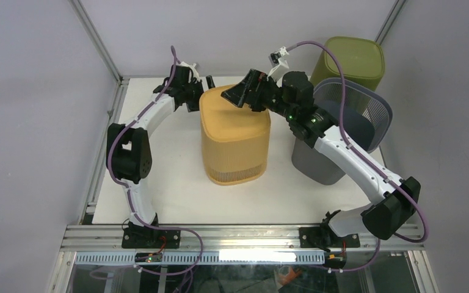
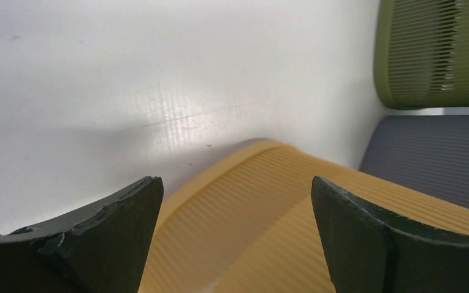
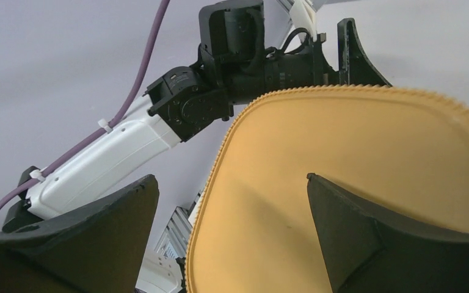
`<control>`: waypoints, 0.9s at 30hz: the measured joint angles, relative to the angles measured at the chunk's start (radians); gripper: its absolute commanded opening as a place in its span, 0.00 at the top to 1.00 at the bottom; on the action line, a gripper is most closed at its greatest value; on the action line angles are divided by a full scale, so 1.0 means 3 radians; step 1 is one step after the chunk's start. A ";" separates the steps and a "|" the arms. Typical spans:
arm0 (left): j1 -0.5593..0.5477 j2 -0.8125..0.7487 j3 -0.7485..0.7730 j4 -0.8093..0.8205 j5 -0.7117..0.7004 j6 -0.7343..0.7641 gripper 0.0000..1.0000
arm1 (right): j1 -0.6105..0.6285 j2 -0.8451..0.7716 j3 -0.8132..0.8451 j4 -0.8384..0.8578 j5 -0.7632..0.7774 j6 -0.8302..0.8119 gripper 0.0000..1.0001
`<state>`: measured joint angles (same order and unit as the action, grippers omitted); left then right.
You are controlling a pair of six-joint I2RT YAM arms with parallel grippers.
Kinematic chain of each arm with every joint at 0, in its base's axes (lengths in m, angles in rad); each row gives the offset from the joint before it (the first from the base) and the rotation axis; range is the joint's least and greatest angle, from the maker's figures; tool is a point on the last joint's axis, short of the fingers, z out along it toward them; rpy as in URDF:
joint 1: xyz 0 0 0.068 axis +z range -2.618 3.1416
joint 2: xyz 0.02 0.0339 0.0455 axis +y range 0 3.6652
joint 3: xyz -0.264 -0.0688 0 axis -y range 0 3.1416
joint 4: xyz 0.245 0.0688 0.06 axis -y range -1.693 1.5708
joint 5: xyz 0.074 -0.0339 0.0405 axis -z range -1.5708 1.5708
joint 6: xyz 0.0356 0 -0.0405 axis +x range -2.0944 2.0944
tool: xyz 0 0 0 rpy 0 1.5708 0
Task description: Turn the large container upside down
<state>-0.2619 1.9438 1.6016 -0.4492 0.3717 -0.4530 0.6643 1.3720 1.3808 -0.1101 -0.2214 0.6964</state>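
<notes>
Gaping wide, the left tool hangs at the far left corner of the large yellow ribbed plastic container, pinching nothing. The right tool is equally spread over the far right part of that container's flat, closed upper face, also holding nothing. The container stands in the middle of the white table. Just right of it sits a grey ribbed bin, mouth upward. An olive green ribbed bin stands beyond, far right.
</notes>
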 measured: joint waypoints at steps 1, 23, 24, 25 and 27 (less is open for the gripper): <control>-0.0003 0.0000 -0.0018 -0.0009 -0.0074 0.0027 0.03 | 0.0000 0.0015 0.0014 -0.0057 0.0003 -0.0013 0.04; 0.0206 -0.0071 0.1523 -0.0401 -0.1096 0.0355 0.01 | -0.0006 -0.1345 0.0851 -0.2781 0.2257 -0.1413 0.01; 0.0200 -0.0134 0.1523 -0.0426 -0.1002 0.0359 0.01 | -0.0006 -0.1389 0.0828 -0.2904 0.2373 -0.1383 0.01; 0.0172 -0.0221 0.1521 -0.0468 -0.0868 0.0369 0.01 | -0.0008 -0.1410 0.0785 -0.3024 0.2462 -0.1350 0.02; 0.0072 -0.0427 0.1475 -0.0512 -0.0660 0.0423 0.01 | -0.0029 -0.1397 0.0624 -0.3263 0.2574 -0.1288 0.02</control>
<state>-0.2401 1.8156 2.0441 -0.6029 0.1738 -0.3260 0.6556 0.9527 1.5681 -1.0889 0.5507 0.3099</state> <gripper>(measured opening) 0.987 0.987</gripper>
